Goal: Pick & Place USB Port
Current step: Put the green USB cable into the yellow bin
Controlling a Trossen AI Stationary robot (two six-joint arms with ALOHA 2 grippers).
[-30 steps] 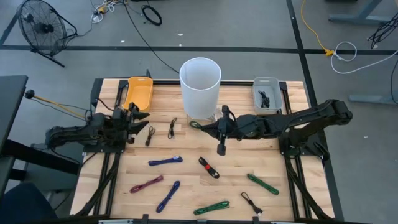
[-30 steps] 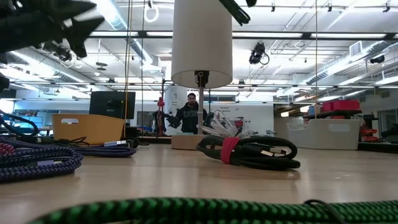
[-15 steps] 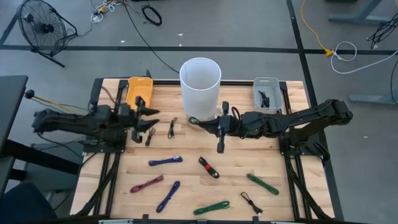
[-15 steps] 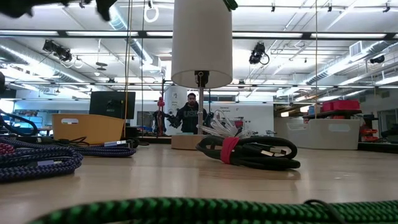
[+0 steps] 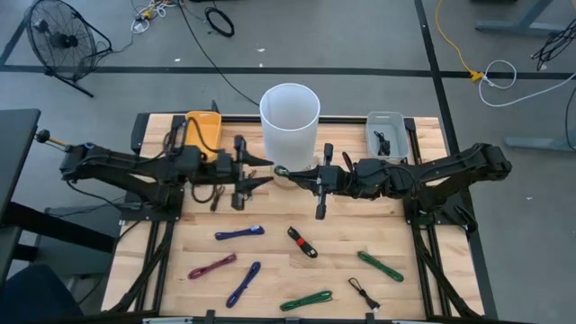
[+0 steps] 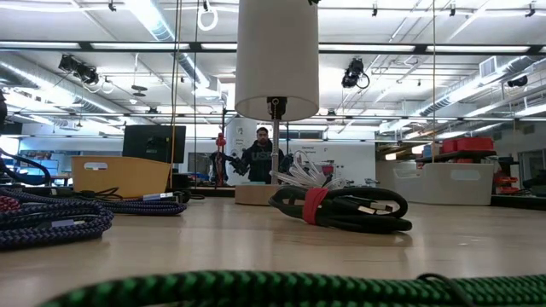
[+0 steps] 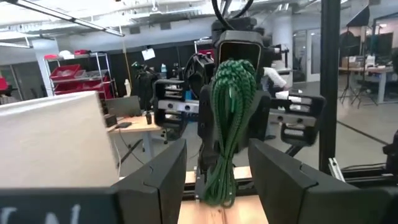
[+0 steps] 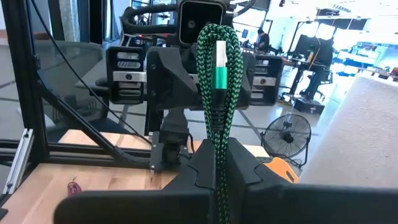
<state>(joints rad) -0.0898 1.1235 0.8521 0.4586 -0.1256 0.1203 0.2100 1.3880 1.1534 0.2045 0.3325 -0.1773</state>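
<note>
Lamp (image 5: 290,121) sitting top centre of table (image 5: 270,270); trays flanking it; cable bundles lying across lower half.

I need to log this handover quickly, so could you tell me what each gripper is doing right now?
Left gripper: open, fingers on either side of the green cable, not clamping it.
Right gripper: shut on the green cable, holding it upright.

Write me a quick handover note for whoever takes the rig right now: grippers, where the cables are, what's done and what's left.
Right gripper: shut on the green cable, held up in front of the white lamp.
Left gripper: open, facing the right one, fingers either side of the hanging cable, not gripping.
Grey bin holds one dark cable; yellow bin contents unclear.
Left: finish the handoff or drop, then clear the cables lying on the table.
</note>
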